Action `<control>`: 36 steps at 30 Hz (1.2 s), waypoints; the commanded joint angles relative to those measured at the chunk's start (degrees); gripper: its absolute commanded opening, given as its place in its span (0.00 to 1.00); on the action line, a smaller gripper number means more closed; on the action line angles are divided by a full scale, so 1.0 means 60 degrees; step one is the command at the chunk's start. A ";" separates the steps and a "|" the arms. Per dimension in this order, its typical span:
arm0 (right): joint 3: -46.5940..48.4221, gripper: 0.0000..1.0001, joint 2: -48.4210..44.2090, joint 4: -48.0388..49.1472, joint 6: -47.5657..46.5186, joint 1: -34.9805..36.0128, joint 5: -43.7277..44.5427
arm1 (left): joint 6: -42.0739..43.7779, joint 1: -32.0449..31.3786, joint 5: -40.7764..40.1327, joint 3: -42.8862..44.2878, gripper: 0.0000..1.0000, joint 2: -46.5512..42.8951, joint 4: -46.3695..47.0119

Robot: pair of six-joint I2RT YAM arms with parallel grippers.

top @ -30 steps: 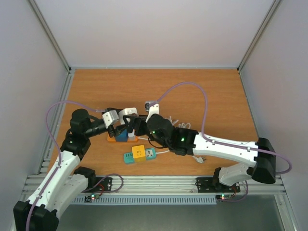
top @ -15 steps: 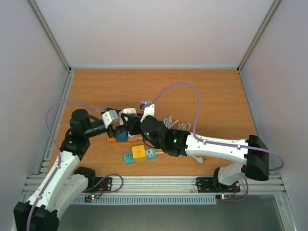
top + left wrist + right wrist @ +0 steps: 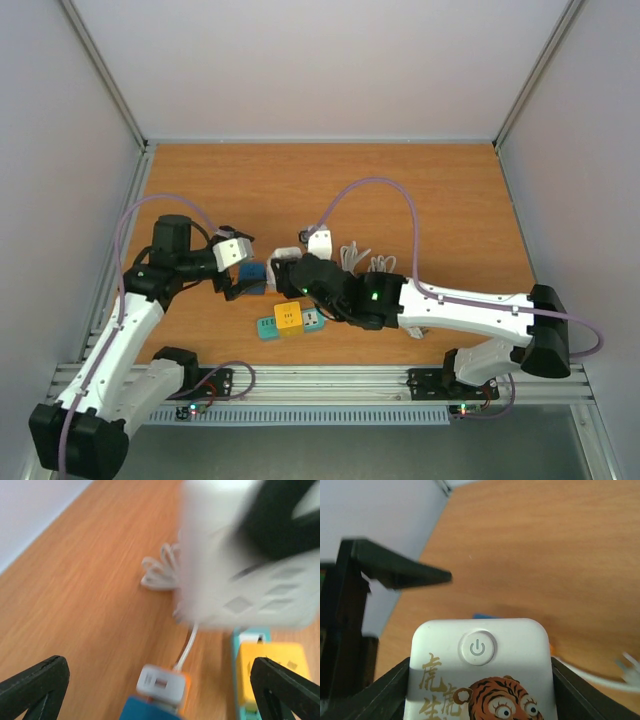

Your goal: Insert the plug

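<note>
Here, the right gripper is clamped on a white socket block, one finger at each side. The face toward its camera bears a power button and a tiger print. In the top view the block is near the middle of the table, just right of the left gripper. That gripper stands wide open with nothing between its fingers. Between them in the wrist view, the white end of an orange power strip shows beside a blue block; whether the block is seated there I cannot tell. The strip's white cable runs off to a coil on the table. The socket block, blurred in this view, is nearer the camera than the strip and apart from it. A yellow adapter with teal ones at its sides lies just beside the blue block, nearer the arm bases.
</note>
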 commanded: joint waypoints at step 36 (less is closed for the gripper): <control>0.2075 0.01 0.2920 -0.5124 0.4082 0.2827 0.3463 | 0.6326 0.1709 -0.0337 0.0142 1.00 0.1950 -0.4391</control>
